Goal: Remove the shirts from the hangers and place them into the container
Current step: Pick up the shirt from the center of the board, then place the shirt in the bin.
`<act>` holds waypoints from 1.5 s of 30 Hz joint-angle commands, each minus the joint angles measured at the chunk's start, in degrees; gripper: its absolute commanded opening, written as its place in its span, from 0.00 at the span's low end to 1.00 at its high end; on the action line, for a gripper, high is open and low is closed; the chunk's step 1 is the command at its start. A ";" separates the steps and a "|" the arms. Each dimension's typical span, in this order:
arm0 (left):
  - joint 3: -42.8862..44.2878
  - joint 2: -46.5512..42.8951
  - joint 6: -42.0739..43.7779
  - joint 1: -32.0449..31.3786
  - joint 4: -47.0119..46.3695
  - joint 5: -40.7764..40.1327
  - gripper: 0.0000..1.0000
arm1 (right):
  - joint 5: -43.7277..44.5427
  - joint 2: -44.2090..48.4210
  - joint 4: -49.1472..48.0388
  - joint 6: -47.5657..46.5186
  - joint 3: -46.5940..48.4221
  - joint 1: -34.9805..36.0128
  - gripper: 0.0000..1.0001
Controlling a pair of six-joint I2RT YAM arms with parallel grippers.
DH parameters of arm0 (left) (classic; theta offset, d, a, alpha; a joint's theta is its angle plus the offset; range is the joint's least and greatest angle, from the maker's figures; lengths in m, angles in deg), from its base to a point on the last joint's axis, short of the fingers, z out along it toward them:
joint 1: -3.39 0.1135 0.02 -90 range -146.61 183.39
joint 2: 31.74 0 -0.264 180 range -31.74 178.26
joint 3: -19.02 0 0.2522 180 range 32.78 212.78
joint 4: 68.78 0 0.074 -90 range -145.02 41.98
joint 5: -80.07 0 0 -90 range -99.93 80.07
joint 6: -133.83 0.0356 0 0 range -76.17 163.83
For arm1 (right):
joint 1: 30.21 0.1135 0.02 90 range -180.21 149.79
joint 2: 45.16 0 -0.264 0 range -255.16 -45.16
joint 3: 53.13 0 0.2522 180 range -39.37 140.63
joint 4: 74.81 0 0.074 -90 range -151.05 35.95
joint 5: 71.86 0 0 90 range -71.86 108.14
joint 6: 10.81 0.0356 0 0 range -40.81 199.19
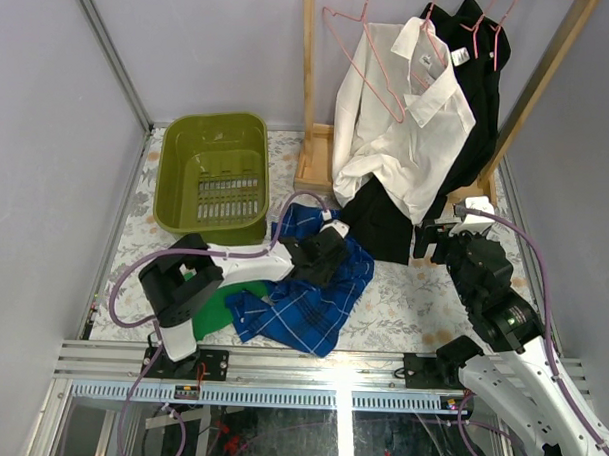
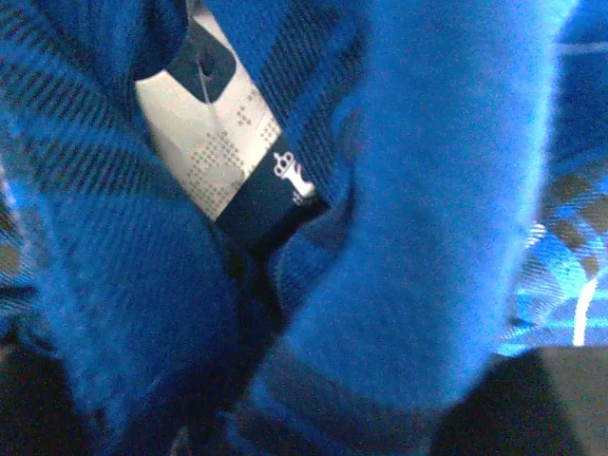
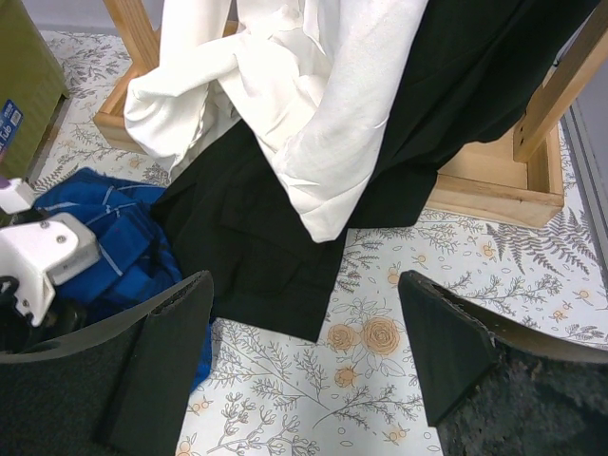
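Blue check shirt (image 1: 312,293): off its hanger, lying crumpled on the table (image 1: 412,302) near the front edge. It is close to the container (image 1: 176,184) but not in it.
Container: the olive-green basket sits at the far left. Its slotted bottom shows bare, so you have no shirt in it yet.
Left gripper (image 1: 318,257): pressed down into the blue folds. Your wrist view shows only blue cloth and a sewn label (image 2: 237,161), with the fingers partly hidden. You cannot tell how wide the jaws stand, but there is cloth between them.
Right gripper (image 3: 304,294): jaws spread wide with nothing between them, hovering over the table near the hem of a black shirt (image 3: 256,237).
Step in hand: most likely getting a grip on the blue check shirt so you can carry it over.
Next move: you need a firm pinch on a thick fold. Then lift high enough for the trailing cloth to clear the basket rim.
Left to do: the white shirt (image 1: 408,122) hangs on a pink hanger (image 1: 380,86), with black cloth behind it.
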 commanded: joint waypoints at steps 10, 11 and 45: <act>-5.08 -10.22 -2.80 -4.31 4.46 -1.66 0.00 | -0.29 -0.14 -1.42 0.62 0.07 0.21 0.86; -3.95 -12.82 -2.34 -4.34 5.24 -4.26 0.00 | -0.17 -0.01 -1.26 0.59 0.14 0.27 0.86; 29.42 -36.52 19.53 1.86 17.26 -38.01 0.00 | 3.83 0.59 -1.91 0.56 -0.42 0.21 0.89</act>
